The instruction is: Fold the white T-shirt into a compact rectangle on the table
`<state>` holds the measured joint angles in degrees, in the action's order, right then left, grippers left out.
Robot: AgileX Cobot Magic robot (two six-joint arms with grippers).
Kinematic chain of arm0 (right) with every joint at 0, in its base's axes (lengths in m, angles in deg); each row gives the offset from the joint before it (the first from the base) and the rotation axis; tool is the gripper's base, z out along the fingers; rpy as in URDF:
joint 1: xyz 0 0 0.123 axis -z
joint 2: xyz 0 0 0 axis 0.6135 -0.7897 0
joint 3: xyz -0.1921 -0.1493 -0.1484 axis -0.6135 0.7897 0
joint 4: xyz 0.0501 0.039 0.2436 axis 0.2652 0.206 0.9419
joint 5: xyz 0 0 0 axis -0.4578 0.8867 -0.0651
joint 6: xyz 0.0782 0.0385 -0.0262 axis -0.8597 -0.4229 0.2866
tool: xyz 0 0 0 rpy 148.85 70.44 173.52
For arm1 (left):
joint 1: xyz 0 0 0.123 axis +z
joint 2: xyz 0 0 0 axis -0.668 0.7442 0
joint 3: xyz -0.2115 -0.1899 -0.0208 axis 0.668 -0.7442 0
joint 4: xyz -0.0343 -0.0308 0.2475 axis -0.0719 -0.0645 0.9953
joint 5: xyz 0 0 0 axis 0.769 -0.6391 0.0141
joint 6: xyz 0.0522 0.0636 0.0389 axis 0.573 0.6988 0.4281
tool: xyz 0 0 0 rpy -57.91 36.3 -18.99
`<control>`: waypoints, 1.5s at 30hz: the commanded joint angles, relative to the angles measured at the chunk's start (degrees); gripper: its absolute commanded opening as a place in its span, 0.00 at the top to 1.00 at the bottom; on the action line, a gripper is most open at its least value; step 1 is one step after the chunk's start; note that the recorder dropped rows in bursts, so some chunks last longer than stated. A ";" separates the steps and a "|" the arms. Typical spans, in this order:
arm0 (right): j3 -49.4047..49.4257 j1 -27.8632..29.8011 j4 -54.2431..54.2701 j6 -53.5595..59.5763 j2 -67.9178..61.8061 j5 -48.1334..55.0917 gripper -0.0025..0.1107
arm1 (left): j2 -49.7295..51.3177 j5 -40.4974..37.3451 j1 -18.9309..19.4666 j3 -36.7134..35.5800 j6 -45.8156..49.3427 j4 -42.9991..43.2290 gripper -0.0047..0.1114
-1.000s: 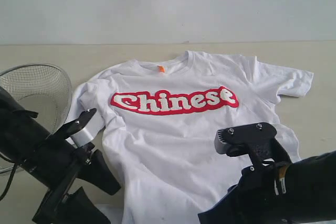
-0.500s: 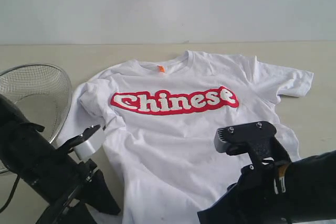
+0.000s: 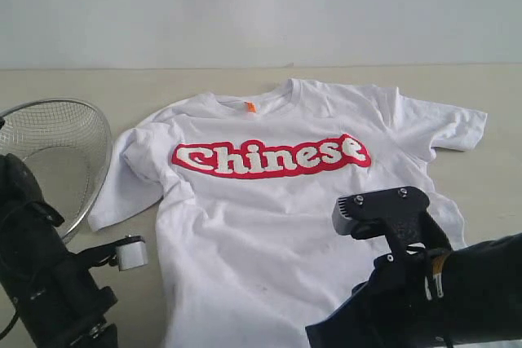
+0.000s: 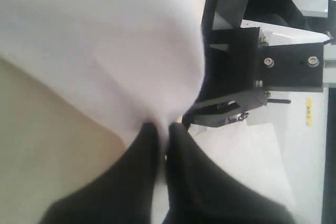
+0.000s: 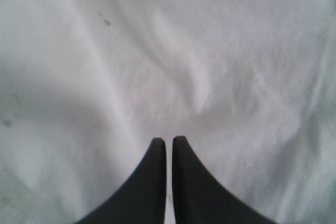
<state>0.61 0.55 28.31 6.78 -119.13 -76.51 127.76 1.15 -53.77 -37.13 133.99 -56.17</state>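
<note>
Two claws, both closed: the left gripper (image 4: 161,129) pinches the white T-shirt (image 3: 269,201) at its edge, and the right gripper (image 5: 169,142) hovers tips-together over its cloth. The shirt lies print-up mid-table (image 3: 497,193). The far and right edges are bare; a wire basket (image 3: 49,128) crowds the left edge.

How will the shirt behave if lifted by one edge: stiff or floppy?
Likely floppy: the shirt lies creased and bunches toward the shut left hand, so it should drape and sag. Probably light, since it lies thin and flat. Pulled sideways, it may drag on the table and wrinkle further.
</note>
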 commanded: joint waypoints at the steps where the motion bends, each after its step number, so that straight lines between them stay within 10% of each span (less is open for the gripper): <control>1: 0.35 0.18 0.02 0.49 -0.05 -0.29 0.98 | 0.15 -0.99 -0.12 -0.15 -7.49 4.41 0.92; 14: 0.35 0.18 0.02 0.38 -0.05 -0.03 0.98 | 0.15 -0.99 -0.12 -0.15 -36.96 11.20 0.92; 39: 0.35 0.18 0.02 0.53 -0.05 -0.84 0.98 | -14.09 -0.99 0.61 1.94 -47.76 15.76 0.92; 45: -4.92 7.30 -0.26 2.29 -0.05 3.09 0.98 | -20.65 0.72 0.61 1.94 -43.19 3.49 0.92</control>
<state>-0.92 3.80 28.31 6.95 -119.22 -75.48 110.05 0.75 -53.29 -35.40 88.14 -45.59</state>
